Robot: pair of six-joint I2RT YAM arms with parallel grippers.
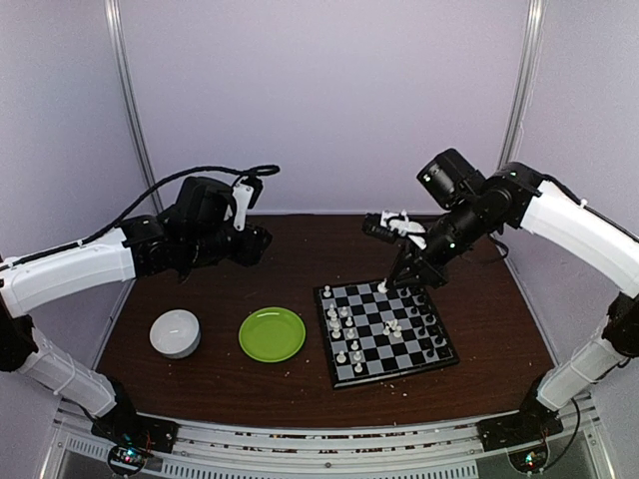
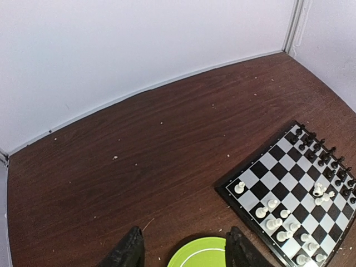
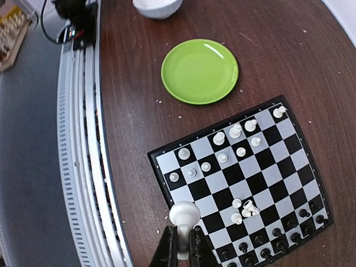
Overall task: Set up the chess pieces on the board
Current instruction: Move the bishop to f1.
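Chess piece [image 3: 184, 213] (white) pinched tight by right gripper [image 3: 182, 238] at board [image 3: 278, 167] edge.

Black-and-grey checkered board [image 3: 261, 167], white and black chess pieces [image 3: 219, 137], green plate [image 3: 200, 71], white bowl [image 1: 175, 332], dark brown table [image 2: 167, 144]

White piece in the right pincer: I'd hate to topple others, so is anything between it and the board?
Nothing visible does. The white piece, clamped in the right pincer, hangs above the board; the squares showing around it are bare, and the nearest white cluster sits off to one side.
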